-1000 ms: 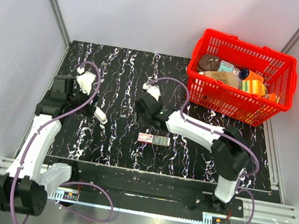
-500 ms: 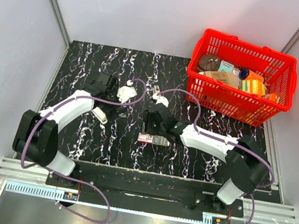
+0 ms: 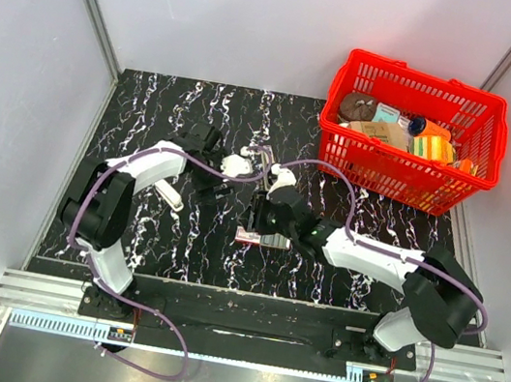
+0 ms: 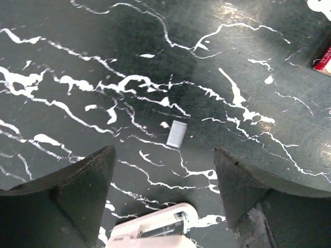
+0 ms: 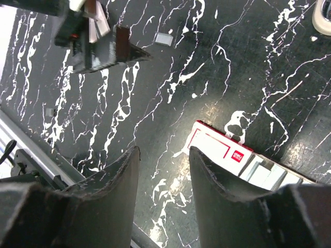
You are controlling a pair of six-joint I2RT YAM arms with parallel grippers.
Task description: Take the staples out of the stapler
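Lying flat, staples (image 4: 177, 134) just beyond parted left gripper (image 4: 163, 157)

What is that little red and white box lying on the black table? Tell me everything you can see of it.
The small red-and-white cardboard box is a flat, slim rectangle with a white top, a red border and a small red logo. One end is open, showing grey metal strips packed side by side. It lies flat on the black white-veined table, near the middle. The right end effector hangs above it, fingers apart, not touching it.
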